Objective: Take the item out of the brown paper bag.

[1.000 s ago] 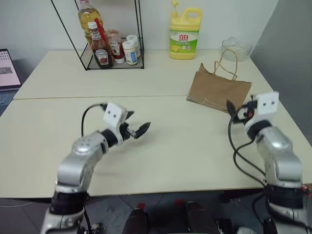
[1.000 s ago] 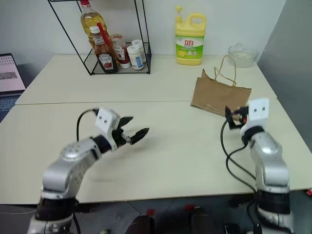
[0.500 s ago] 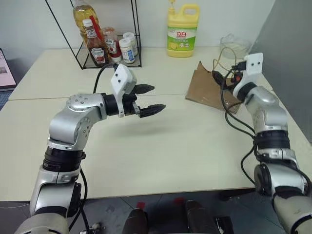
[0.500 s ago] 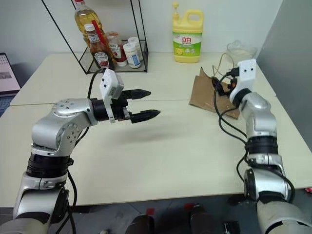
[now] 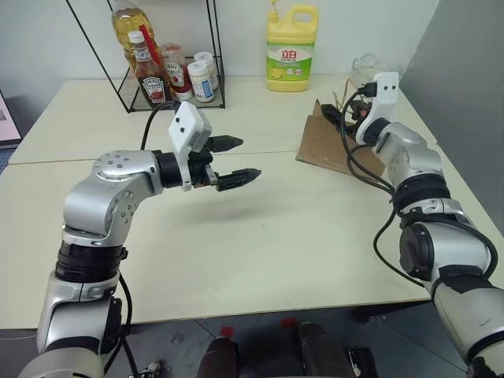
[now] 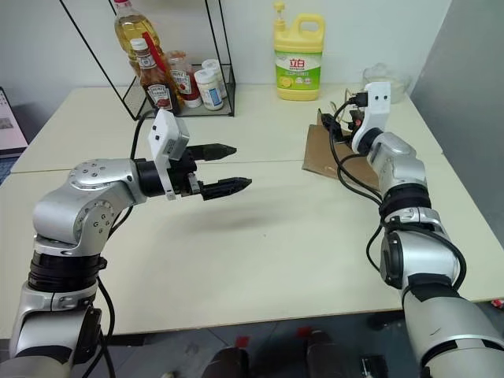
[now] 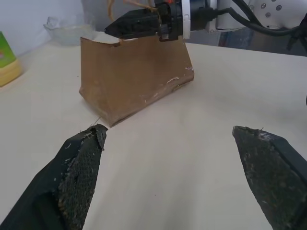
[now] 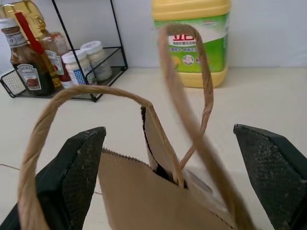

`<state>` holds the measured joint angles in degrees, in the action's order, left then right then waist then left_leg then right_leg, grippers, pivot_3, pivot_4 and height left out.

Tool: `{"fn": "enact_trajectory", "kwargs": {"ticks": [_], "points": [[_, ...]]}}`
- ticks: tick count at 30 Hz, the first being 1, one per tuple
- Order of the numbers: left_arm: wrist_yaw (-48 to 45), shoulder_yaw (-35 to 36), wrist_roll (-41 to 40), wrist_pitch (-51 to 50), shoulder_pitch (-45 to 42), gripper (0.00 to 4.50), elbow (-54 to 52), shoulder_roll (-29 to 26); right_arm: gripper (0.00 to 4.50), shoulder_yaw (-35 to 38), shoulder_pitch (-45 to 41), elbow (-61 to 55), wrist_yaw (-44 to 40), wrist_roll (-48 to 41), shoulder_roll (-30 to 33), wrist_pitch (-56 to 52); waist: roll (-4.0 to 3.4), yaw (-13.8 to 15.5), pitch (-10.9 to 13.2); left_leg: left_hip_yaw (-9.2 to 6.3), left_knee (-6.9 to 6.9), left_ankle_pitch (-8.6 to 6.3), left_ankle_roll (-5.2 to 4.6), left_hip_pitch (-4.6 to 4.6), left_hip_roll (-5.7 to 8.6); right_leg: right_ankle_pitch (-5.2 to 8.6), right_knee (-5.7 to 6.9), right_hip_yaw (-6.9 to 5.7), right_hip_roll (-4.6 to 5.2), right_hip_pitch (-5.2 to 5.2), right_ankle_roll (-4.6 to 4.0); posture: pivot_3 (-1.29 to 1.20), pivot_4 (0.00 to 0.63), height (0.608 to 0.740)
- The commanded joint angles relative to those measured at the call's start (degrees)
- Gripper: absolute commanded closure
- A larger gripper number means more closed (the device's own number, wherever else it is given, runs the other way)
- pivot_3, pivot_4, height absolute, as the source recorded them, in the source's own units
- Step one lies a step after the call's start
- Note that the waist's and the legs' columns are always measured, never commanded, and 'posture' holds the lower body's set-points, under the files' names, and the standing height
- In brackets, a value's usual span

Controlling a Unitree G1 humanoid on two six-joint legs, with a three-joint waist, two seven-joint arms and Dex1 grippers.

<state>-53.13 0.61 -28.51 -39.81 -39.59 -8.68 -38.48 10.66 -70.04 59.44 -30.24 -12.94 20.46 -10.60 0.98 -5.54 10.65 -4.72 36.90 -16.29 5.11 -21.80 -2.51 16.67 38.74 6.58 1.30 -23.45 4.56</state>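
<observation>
- The brown paper bag stands on the far right part of the pale surface, its creased body upright and its mouth facing up.
- Two thin twisted handles rise in loops from the bag's rim.
- The bag's mouth gapes a little between the two paper walls; the inside is dark, and the item cannot be made out in it.
- The right pincer is level at the top of the bag, pointing across toward the robot's left, right at the rim and the handles.
- In the right wrist view its two black fingers stand wide apart, one to each side of the bag's top, with one handle loop between them and the other across the front of the left finger; they grip nothing.
- Whether either finger touches the paper I cannot tell.
- The left pincer hangs above the middle of the surface, well apart from the bag, pointing toward it.
- Its fingers are spread wide with nothing between them.
- A yellow detergent jug with a green label stands at the back of the surface, behind the bag.
- A black wire rack at the far left holds an oil bottle, a ketchup bottle and small jars.
- A clear bowl sits at the far right corner, behind the bag.
</observation>
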Motion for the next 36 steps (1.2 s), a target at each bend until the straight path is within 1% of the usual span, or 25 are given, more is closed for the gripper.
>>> {"fn": "enact_trajectory", "kwargs": {"ticks": [1, 2, 5, 9, 13, 16, 21, 24, 27, 32, 36], "points": [[0.6, 1.7, -1.0, -0.1, 0.5, 0.01, -2.4, -0.5, 0.00, 0.9, -3.1, 3.5, 1.0, 0.6, 0.6, 2.3, 0.00, 0.0, 0.0, 0.00, 0.00, 0.00, 0.00, 0.00, 0.00, 0.00, 0.00, 0.00, 0.00, 0.00, 0.00, 0.00, 0.150, 0.740], [0.7, 1.7, -1.1, -0.2, 0.7, 0.01, -2.6, -0.5, 0.00, 0.8, -3.4, 4.4, 1.3, 1.0, 0.8, 2.8, 0.00, 0.0, 0.0, 0.00, 0.00, 0.00, 0.00, 0.00, 0.00, 0.00, 0.01, 0.00, 0.00, 0.00, 0.00, 0.00, 0.150, 0.740], [1.2, 1.7, -1.1, -0.2, 0.9, 0.00, -2.8, -0.5, 0.57, 1.0, -4.1, 6.4, 2.4, 1.5, 1.4, 4.5, 0.00, 0.0, 0.0, 0.00, 0.00, 0.00, 0.00, 0.00, 0.00, 0.00, 0.02, 0.00, 0.00, 0.00, 0.00, 0.00, 0.150, 0.740], [1.9, 2.0, -1.5, -0.4, 1.0, 0.00, -3.0, -0.6, 1.94, 1.3, -4.4, 7.5, 3.5, 1.6, 2.1, 6.1, -0.01, 0.0, 0.0, 0.00, 0.00, 0.00, 0.00, 0.00, 0.00, 0.00, 0.04, 0.00, 0.00, 0.00, 0.00, 0.00, 0.150, 0.740], [2.2, 2.0, -1.7, -0.4, 0.8, 0.00, -2.9, -0.3, 3.49, 1.6, -4.7, 7.9, 3.4, 1.6, 2.3, 6.4, -0.01, -0.2, 0.0, 0.00, 0.00, 0.00, 0.00, 0.00, 0.00, 0.00, 0.06, 0.00, 0.00, 0.00, 0.00, 0.00, 0.150, 0.740], [2.4, 1.4, -1.1, 0.5, 0.6, 0.00, -2.4, 0.1, 4.48, 1.5, -4.5, 7.5, 2.8, 1.6, 2.6, 6.5, -0.01, -0.3, 0.0, 0.00, 0.01, 0.01, 0.02, 0.00, 0.00, 0.00, 0.08, 0.00, 0.00, 0.00, 0.00, 0.00, 0.150, 0.740], [2.9, 1.7, -1.4, 0.7, 0.1, 0.00, -2.0, 1.0, 4.48, 1.3, -4.5, 6.6, 1.4, 1.7, 2.8, 6.4, -0.01, -0.3, 0.0, 0.00, 0.03, 0.03, 0.06, 0.00, 0.00, 0.00, 0.10, 0.00, 0.00, 0.00, 0.00, 0.00, 0.150, 0.740], [3.4, 2.5, -1.6, 0.9, 0.3, 0.00, -1.0, 1.6, 4.48, 1.7, -5.2, 6.1, -1.3, 0.5, 2.7, 4.9, -0.01, -0.4, 0.0, 0.00, 0.04, 0.04, 0.07, 0.00, 0.00, 0.00, 0.11, 0.00, 0.00, 0.00, 0.00, 0.00, 0.150, 0.740], [3.4, 3.2, -1.6, 0.8, 2.1, 0.00, -1.4, 1.1, 4.48, 0.7, -6.1, 4.8, -4.2, 1.0, 2.6, 5.0, -0.01, -0.7, 0.0, 0.00, 0.04, 0.04, 0.08, 0.01, 0.00, 0.00, 0.12, 0.00, 0.00, 0.00, 0.00, 0.00, 0.150, 0.740], [4.7, 5.4, -4.9, -3.2, 7.5, 0.00, -8.5, 0.4, 4.48, 0.3, -9.2, 2.2, -8.8, 0.4, 1.5, 4.0, -0.09, -1.3, 0.1, 0.01, 0.03, 0.05, 0.09, -0.04, 0.00, 0.00, 0.18, 0.01, 0.01, -0.10, 0.00, 0.00, 0.150, 0.740], [9.3, 8.0, -9.2, -7.5, 13.0, 0.00, -17.4, 1.3, 4.48, -1.0, -10.8, 0.5, -12.4, 0.3, -0.8, 2.5, -0.10, -1.8, 0.1, 0.01, 0.02, 0.05, 0.09, -0.04, -0.02, 0.00, 0.21, 0.01, 0.01, -0.13, 0.00, 0.00, 0.150, 0.740]]}}
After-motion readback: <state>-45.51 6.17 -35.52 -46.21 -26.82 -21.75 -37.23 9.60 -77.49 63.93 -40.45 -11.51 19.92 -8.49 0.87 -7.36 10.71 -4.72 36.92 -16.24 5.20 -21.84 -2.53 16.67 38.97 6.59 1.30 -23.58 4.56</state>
